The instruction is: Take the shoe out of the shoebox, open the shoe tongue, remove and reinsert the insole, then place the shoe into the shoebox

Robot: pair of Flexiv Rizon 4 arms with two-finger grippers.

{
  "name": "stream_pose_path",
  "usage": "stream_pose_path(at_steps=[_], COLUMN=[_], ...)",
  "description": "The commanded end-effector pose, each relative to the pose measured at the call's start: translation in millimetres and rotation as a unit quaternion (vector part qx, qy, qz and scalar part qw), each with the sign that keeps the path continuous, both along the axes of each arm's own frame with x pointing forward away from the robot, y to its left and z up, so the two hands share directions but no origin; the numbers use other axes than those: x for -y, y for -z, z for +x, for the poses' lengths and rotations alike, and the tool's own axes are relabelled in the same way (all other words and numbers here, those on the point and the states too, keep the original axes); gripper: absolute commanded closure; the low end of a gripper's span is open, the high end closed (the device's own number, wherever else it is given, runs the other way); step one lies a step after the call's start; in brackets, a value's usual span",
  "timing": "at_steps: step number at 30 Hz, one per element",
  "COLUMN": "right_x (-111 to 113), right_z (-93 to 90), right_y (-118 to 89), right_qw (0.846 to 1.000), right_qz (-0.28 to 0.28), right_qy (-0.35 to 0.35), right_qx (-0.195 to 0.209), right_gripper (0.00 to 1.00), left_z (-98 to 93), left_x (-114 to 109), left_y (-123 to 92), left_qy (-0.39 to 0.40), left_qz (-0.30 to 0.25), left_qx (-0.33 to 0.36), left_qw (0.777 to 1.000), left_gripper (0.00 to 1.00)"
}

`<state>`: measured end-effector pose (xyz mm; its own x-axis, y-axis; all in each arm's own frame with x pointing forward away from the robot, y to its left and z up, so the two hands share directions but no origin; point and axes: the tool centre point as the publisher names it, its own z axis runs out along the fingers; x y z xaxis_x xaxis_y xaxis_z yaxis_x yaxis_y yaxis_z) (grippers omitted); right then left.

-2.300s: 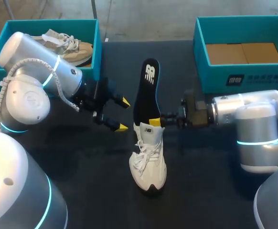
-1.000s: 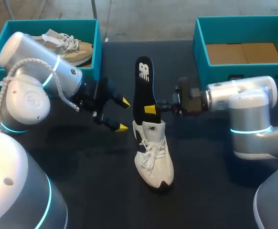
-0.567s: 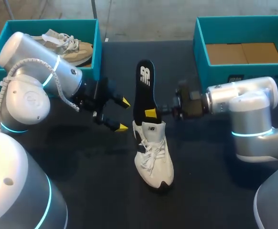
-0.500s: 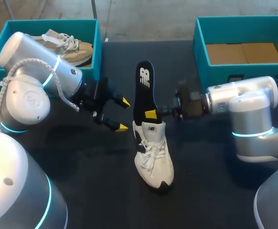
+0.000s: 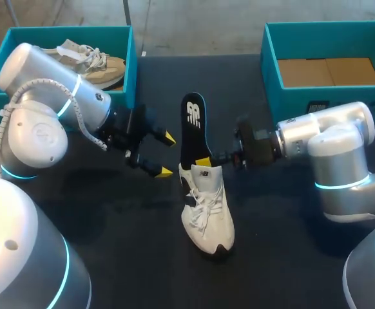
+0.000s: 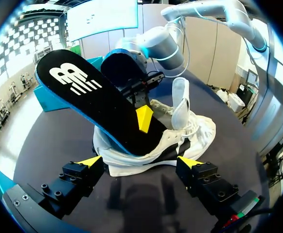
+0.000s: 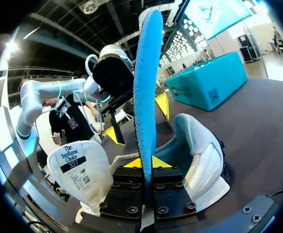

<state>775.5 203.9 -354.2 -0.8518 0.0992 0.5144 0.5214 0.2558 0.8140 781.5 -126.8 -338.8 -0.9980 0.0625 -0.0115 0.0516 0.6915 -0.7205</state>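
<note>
White shoe rests on the bench; the insole, long axis rising steeply from the shoe's heel opening, is clamped near its lower end by the right fingers, the left fingers apart just beside the shoe.

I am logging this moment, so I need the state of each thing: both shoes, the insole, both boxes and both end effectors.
white shoe: on the table, tongue lifted open.
insole: lower end in the white shoe, rest sticking out.
right end effector: shut on the insole.
left end effector: open, empty.
left shoebox: lidless, holds a beige shoe.
right shoebox: lidless, no shoe inside.
</note>
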Motion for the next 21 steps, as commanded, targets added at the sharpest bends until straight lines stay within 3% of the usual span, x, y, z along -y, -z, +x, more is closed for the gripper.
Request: stream_pose_path(at_steps=[1,2,4,14,21], right_x=[0,-1,-2,-6,-12], right_z=[-1.1,-0.2,1.5,8.8,19.9], right_y=[-1,-3,-7,-14,-21], right_qw=[1.0,1.0,1.0,1.0,0.999], right_qz=[0.0,0.0,0.0,0.002,0.005], right_qy=[0.003,0.004,0.004,0.003,-0.004], right_qx=[0.007,0.011,0.016,0.028,0.041], right_gripper=[0.96,0.87,0.78,0.67,0.66], left_z=[-0.3,-0.3,-0.3,-0.3,-0.3], left_x=[0,0,0,0,0], left_y=[1,1,1,1,1], left_qy=[0.0,0.0,0.0,0.0,0.0], left_qz=[0.001,0.001,0.001,0.001,0.001], left_qx=[0.0,0.0,0.0,0.0,0.0], left_qw=[1.0,1.0,1.0,1.0,1.0], left_gripper=[0.0,0.0,0.0,0.0,0.0])
